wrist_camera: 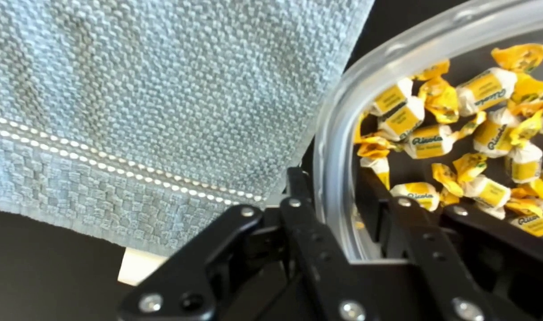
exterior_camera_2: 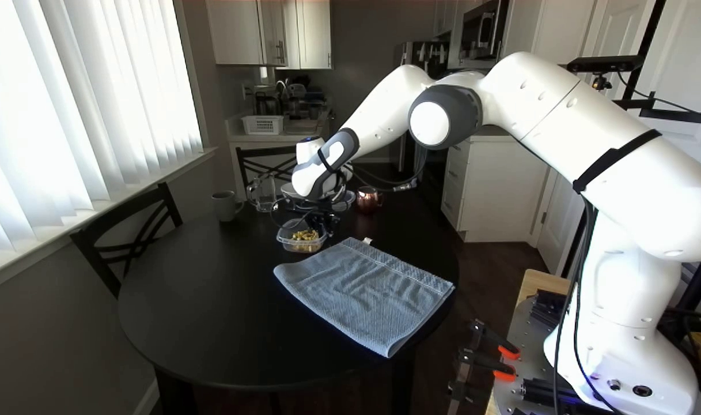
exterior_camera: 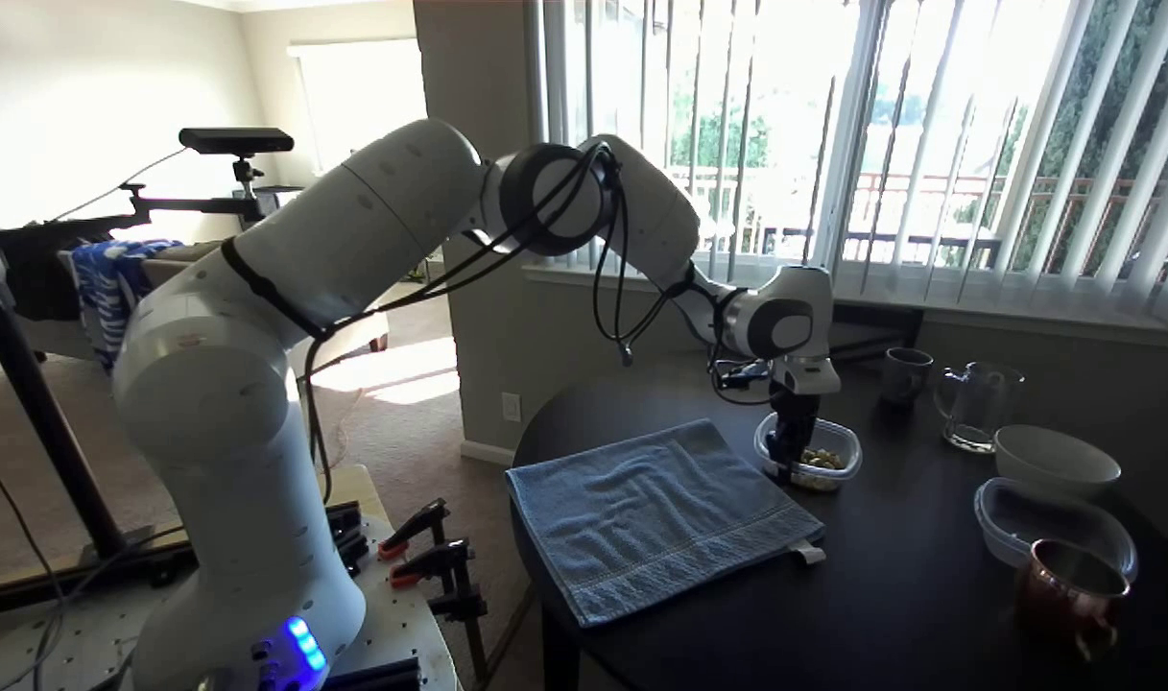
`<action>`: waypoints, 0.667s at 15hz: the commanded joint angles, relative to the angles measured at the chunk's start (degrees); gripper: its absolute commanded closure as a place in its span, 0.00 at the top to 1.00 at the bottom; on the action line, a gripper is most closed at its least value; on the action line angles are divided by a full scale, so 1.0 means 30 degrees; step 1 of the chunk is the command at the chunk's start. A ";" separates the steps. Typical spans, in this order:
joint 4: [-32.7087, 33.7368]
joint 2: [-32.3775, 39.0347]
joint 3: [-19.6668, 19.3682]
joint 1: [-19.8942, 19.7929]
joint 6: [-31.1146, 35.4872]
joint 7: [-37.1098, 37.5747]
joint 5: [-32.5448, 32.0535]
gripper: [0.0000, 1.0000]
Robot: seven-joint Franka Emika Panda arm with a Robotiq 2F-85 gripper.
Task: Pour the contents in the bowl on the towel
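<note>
Grip unclear, a claw (wrist_camera: 333,179) straddles 1 wall of the bowl (wrist_camera: 336,133), presumably to tip candies (wrist_camera: 494,133) onto the towel (exterior_camera: 661,523) alongside.

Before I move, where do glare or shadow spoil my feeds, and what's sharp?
In an exterior view, the window is blown out and the copper mug fades into shadow below; in an exterior view, the arm looks bleached; in the wrist view, highlights streak the clear container, the pincer is near-black, but the weave of the towel and lettering on some candies read clearly.
</note>
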 commanded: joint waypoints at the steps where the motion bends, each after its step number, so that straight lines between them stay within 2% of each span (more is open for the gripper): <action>1: 0.0332 -0.0122 0.0253 -0.0256 -0.0447 0.0408 0.0091 0.07; 3: 0.0413 -0.0210 0.0231 -0.0257 -0.0435 0.0441 0.0079 0.05; 5: 0.0569 -0.0449 0.0141 -0.0146 -0.1063 0.0499 -0.0106 0.07; 6: 0.0592 -0.0641 -0.0035 0.0068 -0.1530 0.0554 -0.0385 0.04; 10: 0.0983 -0.1430 -0.0675 0.0905 -0.4092 0.1110 -0.1568 0.06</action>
